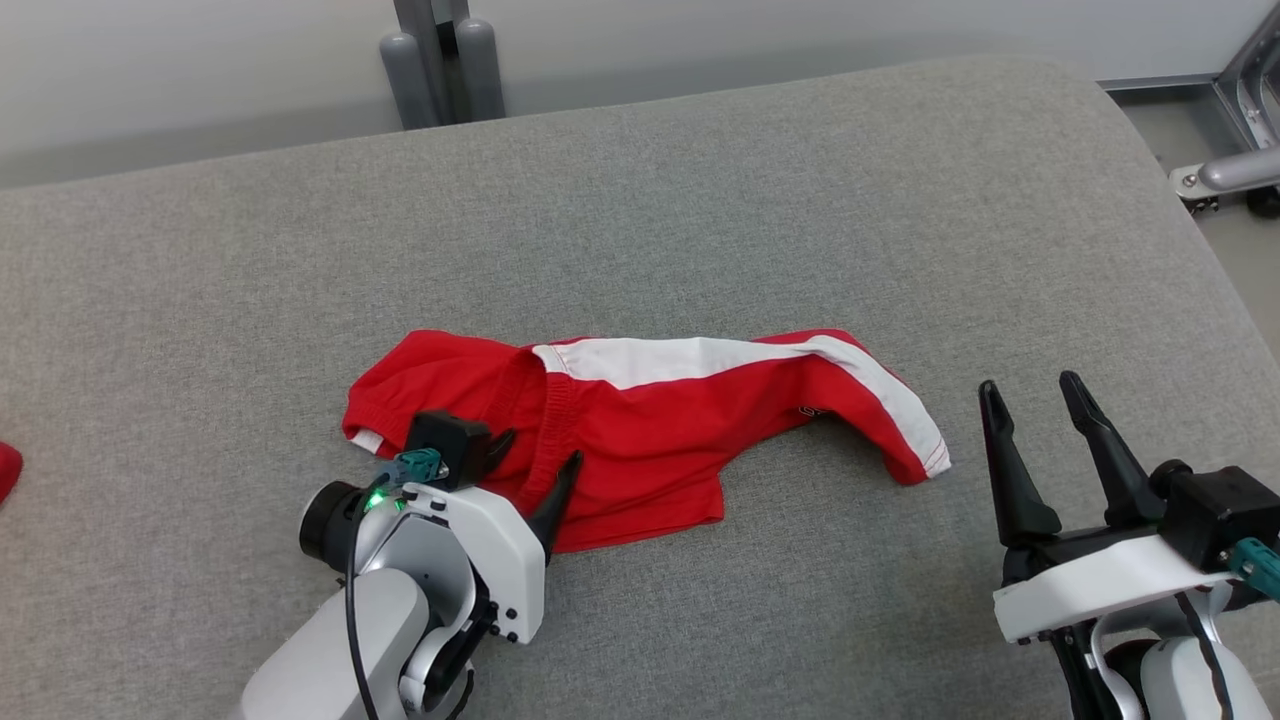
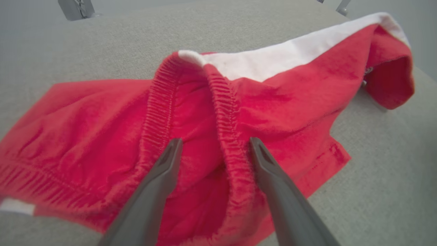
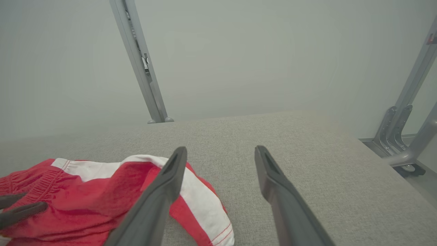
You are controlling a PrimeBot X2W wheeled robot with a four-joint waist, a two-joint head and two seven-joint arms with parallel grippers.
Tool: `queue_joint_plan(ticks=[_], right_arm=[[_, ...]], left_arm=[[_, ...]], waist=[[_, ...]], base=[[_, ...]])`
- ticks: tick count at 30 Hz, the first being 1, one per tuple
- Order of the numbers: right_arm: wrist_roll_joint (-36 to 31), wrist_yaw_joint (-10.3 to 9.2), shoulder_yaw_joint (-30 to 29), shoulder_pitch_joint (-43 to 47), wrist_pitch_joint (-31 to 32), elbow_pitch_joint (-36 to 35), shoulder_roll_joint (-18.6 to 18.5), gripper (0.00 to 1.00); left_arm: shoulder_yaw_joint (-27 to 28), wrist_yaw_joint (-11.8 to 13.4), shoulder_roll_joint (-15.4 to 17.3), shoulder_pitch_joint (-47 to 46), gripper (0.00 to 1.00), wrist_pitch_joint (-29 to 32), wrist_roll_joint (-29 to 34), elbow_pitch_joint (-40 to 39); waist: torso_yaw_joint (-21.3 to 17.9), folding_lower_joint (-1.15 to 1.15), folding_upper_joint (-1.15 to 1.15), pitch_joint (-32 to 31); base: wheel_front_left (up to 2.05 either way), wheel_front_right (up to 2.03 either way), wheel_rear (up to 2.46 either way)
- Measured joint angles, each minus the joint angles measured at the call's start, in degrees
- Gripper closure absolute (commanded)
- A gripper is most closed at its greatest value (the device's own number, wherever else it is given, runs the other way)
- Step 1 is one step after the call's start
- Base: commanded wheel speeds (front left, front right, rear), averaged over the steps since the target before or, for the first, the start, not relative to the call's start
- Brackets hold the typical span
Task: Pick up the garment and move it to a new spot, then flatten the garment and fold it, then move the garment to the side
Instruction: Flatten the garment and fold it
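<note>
Garment [image 1: 640,420] is shown at frame centre on grey padding [image 1: 800,200], its waistband [image 2: 225,112] straddled by the released left gripper [image 1: 538,452] angled in from lower left, while the right gripper [image 1: 1030,390] is held released at lower right.

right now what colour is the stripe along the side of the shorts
White stripe on red shorts, clearest in the head view.

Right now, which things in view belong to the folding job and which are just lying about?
Job: red garment, crumpled; left hand, open at its waistband; right hand, open, beside it.
Lying about: red object at left edge; metal frame behind grey cushion.
</note>
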Motion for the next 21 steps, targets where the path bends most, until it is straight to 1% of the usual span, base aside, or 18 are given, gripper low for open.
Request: queue_joint_plan(ticks=[1, 2, 3, 8, 13, 21], right_arm=[[0.01, 0.0, -0.05, -0.33, -0.32, 0.12, -0.01, 0.0], [0.01, 0.0, -0.09, -0.42, -0.41, 0.27, -0.01, 0.0], [0.0, 0.0, -0.14, -0.43, -0.46, 0.48, 0.0, 0.0], [-0.08, 0.0, -0.88, -0.73, -0.81, 1.14, 0.0, 0.0], [-0.3, 0.0, -1.8, -0.7, -0.8, 1.19, 0.0, 0.0], [-1.26, 0.0, -2.27, -0.66, 0.24, 0.53, 0.01, 0.0]], left_arm=[[0.01, -0.55, -0.24, -0.12, 0.21, 0.0, -0.38, 0.56], [-0.08, -0.71, -0.54, -0.12, 0.58, -0.07, -0.47, 1.11], [-0.13, -1.04, -0.78, -0.14, 1.0, -0.18, -0.52, 1.54], [0.26, -1.09, -0.87, -0.41, 1.0, -2.6, -0.65, 2.27], [1.26, 0.1, 1.34, 0.05, 1.0, -4.7, -0.09, -0.4], [4.16, 4.97, 7.42, 5.98, 1.0, -5.76, -0.18, -8.84]], waist=[[-0.08, 0.0, 0.0, 0.18], [-0.09, 0.0, 0.0, 0.26], [-0.04, 0.0, 0.0, 0.31], [0.72, 0.0, 0.0, 0.11], [2.37, 0.0, 0.0, -0.39], [6.05, 0.0, 0.0, -1.1]], base=[[0.0, 0.0, 0.0], [0.0, 0.0, 0.0], [0.0, 0.0, 0.0], [0.0, 0.0, 0.0], [0.0, 0.0, 0.0], [0.0, 0.0, 0.0]])
